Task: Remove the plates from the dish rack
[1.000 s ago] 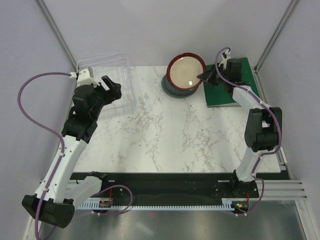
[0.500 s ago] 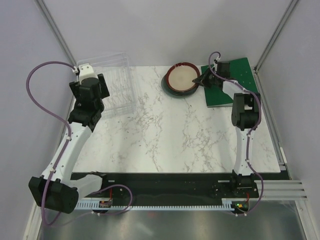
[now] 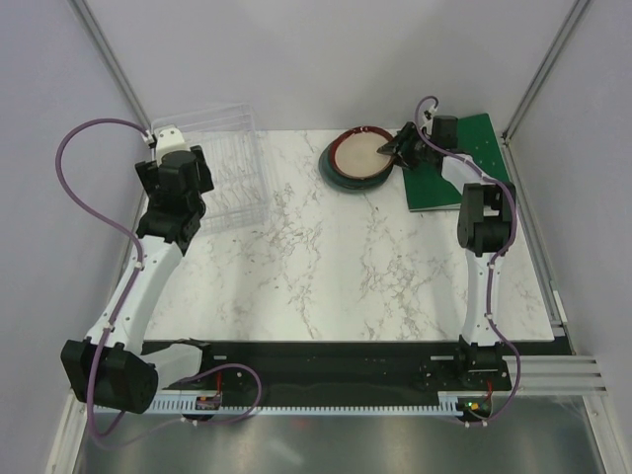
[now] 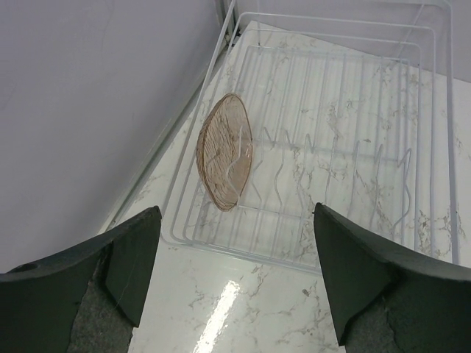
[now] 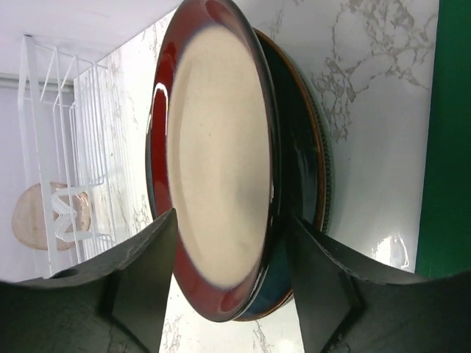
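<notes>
The left gripper (image 4: 235,220) hovers at the dish rack's (image 4: 346,140) near edge, jaws spread wide and holding nothing. A pinkish see-through round dish (image 4: 225,162) stands upright inside the rack. Well to the right of the rack, the reddish-brown plate (image 3: 360,155) lies on the darker plates (image 5: 303,154). The right gripper (image 3: 397,150) straddles its rim, jaws parted. Farther right is a green board (image 3: 484,138).

left gripper (image 4: 235,213): extended to far left, high, wrist angled down, fingers (image 4: 118,257) spread wide | right gripper (image 3: 403,148): extended to far right-centre, low, fingers (image 5: 147,279) parted
</notes>
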Controlling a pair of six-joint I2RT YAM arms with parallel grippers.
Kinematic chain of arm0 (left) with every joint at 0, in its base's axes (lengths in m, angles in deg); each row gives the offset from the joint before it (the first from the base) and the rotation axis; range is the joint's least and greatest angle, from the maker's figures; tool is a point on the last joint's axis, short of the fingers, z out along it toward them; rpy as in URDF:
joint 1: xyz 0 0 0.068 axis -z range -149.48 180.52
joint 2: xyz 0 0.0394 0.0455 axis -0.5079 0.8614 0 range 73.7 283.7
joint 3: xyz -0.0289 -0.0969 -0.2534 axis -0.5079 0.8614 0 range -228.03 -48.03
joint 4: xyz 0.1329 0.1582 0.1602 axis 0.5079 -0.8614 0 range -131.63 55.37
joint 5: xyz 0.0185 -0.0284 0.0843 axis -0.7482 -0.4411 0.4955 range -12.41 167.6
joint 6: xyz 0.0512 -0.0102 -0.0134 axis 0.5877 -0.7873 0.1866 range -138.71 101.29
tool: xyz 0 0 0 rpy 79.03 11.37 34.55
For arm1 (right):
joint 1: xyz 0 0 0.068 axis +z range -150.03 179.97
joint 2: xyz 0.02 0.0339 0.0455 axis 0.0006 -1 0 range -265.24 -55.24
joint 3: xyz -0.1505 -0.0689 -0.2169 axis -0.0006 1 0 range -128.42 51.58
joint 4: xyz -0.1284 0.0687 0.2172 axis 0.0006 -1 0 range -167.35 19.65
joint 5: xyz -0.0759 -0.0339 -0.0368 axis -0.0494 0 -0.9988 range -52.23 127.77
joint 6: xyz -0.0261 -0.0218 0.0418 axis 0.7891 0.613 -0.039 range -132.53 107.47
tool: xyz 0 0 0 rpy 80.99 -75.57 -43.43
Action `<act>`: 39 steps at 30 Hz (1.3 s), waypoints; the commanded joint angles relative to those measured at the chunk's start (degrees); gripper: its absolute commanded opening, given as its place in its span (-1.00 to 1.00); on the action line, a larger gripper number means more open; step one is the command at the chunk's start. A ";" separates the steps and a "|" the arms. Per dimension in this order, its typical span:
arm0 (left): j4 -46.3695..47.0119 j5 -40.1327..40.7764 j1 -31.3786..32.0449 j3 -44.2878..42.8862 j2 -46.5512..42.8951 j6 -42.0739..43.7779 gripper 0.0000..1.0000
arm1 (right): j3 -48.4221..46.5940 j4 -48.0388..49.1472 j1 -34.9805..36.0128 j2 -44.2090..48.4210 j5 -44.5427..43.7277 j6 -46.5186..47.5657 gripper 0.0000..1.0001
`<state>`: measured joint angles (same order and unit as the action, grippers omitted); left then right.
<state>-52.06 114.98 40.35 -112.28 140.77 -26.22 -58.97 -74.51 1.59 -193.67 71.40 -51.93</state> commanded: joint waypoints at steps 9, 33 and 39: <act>0.73 -0.74 -1.12 -0.26 0.43 0.30 0.80 | -11.96 -24.79 6.00 4.14 -9.70 21.95 0.55; -1.02 2.60 -5.33 -2.19 5.17 1.88 0.80 | -12.96 -36.89 11.91 9.75 -37.76 32.46 0.57; 0.90 5.95 -9.64 -2.72 10.88 0.92 0.74 | 0.12 -32.23 12.61 19.33 -35.74 31.75 0.55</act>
<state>-53.31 117.23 33.29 -113.11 148.88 -26.20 -64.52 -110.67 13.61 -183.31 35.36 -19.77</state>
